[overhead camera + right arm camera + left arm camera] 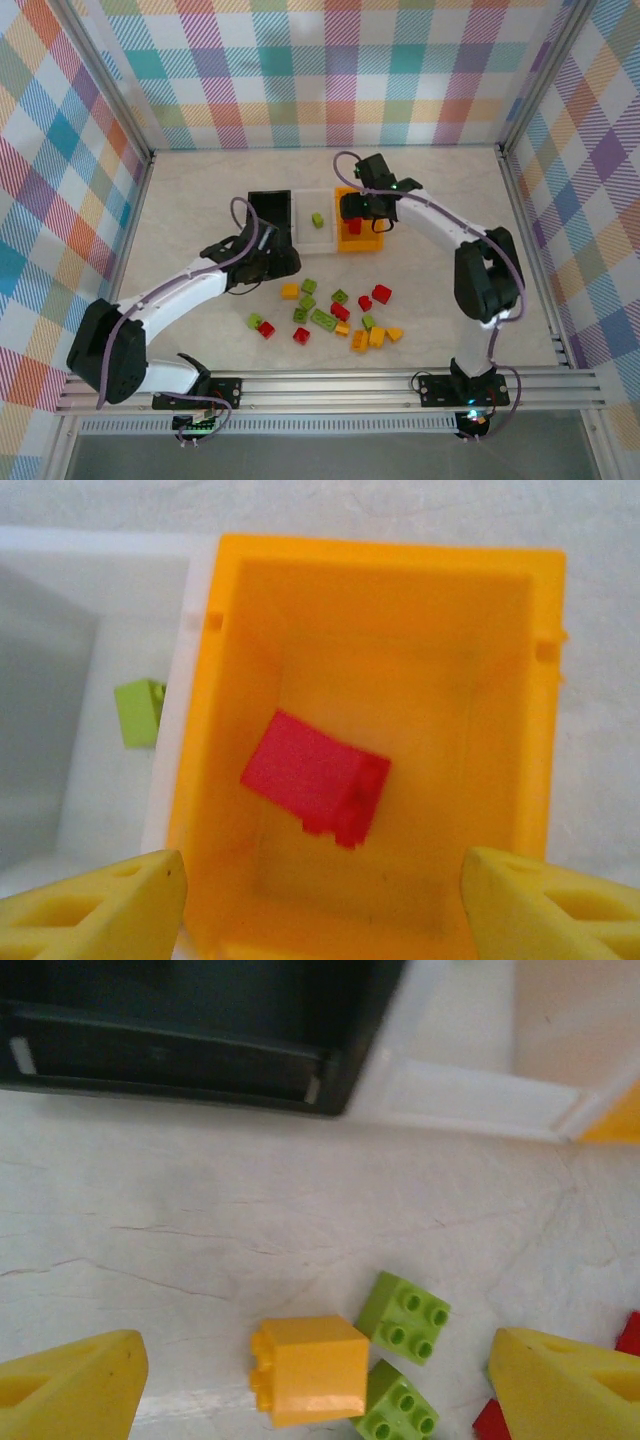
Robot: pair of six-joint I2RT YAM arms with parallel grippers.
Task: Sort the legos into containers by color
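Underneath everything, a pale marbled table (200, 190), boxed in by checked walls (330, 70).

At the near left, the left arm (170, 295): leaves its base, folds at an elbow out by the left wall, then slants forward and right to end just short of the black bin (268, 205). At its tip, the left claw (318, 1350): points down at the tabletop, hangs released with yellow fingers (70, 1390) spread wide, grips nothing.

At the near right, the right arm (445, 225): climbs from its base, folds at an elbow on the right, then reaches back and left over the orange bin (362, 243). At its tip, the right claw (322, 880): hovers above that bin's near end, released, fingers wide apart, holds nothing.

Mid-table, three bins side by side in a row: black on the left, the white bin (305, 235) in the middle, orange on the right.

Nearer than the bins and between the arms, the loose bricks (323, 320): red, green and orange, scattered and mixed.

Inside the orange bin, one red brick (315, 778), tilted. Inside the white bin, one green brick (138, 712).

Below the left claw, an orange brick (305, 1368) on its side on the table, touching two green bricks (405, 1318), clear of both fingers.
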